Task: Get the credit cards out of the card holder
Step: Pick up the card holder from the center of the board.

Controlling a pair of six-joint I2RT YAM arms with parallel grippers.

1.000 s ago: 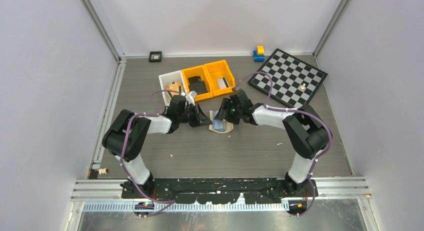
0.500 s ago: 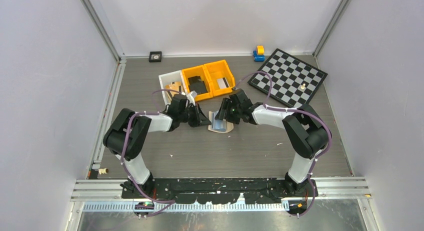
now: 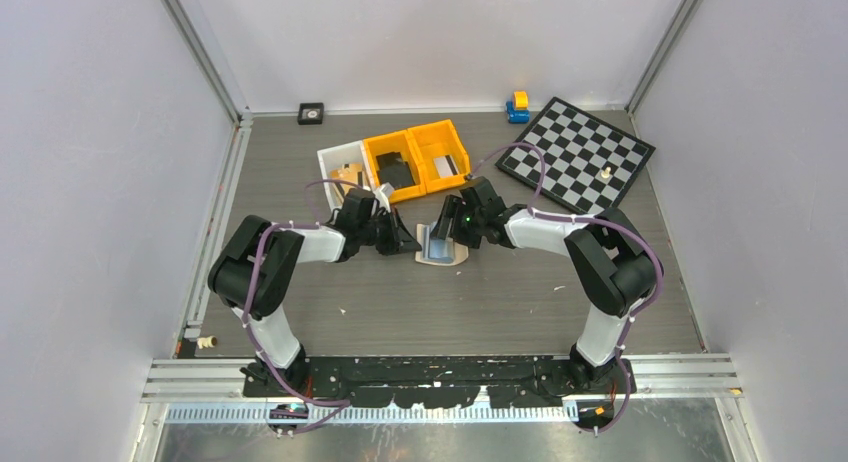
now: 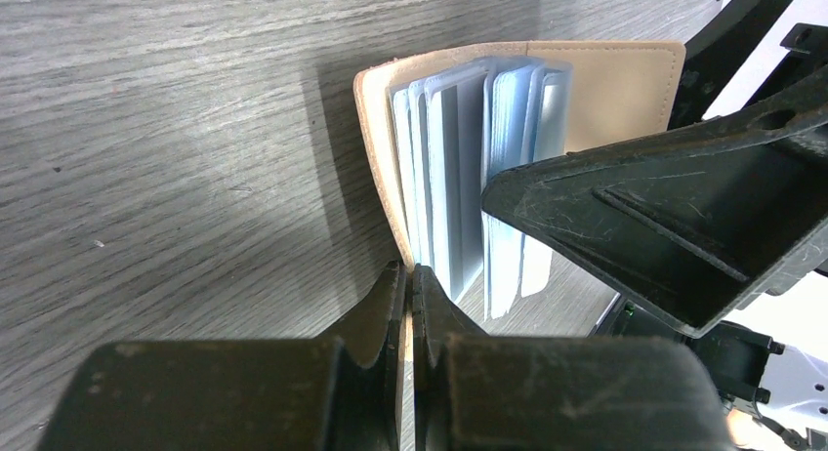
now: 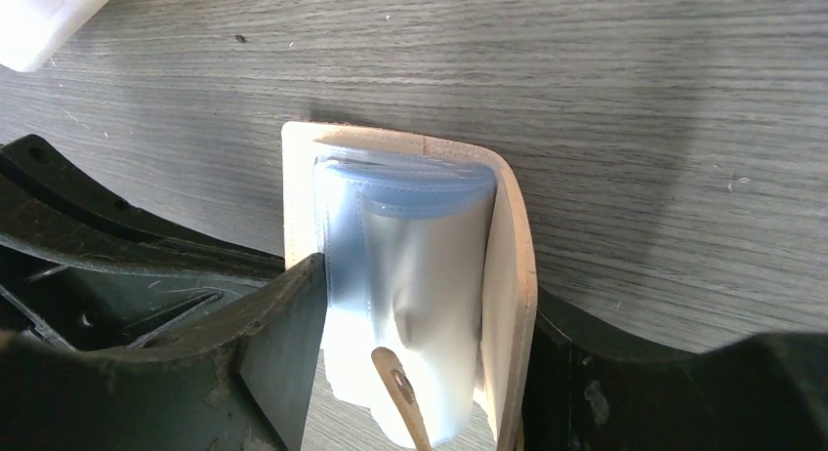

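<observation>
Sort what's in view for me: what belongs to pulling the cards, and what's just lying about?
Job: holder, its pockets, left pincer shut on its cover, right pincer straddling it, striped card in a yellow bin.
Lying about: chessboard, toy car, white bin, black square at the back.

Greyish see-through plastic pockets (image 5: 420, 275) in the tan bifold card holder (image 5: 513, 275) blur together — can't tell what's inside, and the right wrist view's bottom edge crops them.

Grey table (image 3: 500, 302): card holder (image 3: 447, 256), bins (image 3: 415, 162), chessboard (image 3: 580, 154), small toy (image 3: 517, 106).
</observation>
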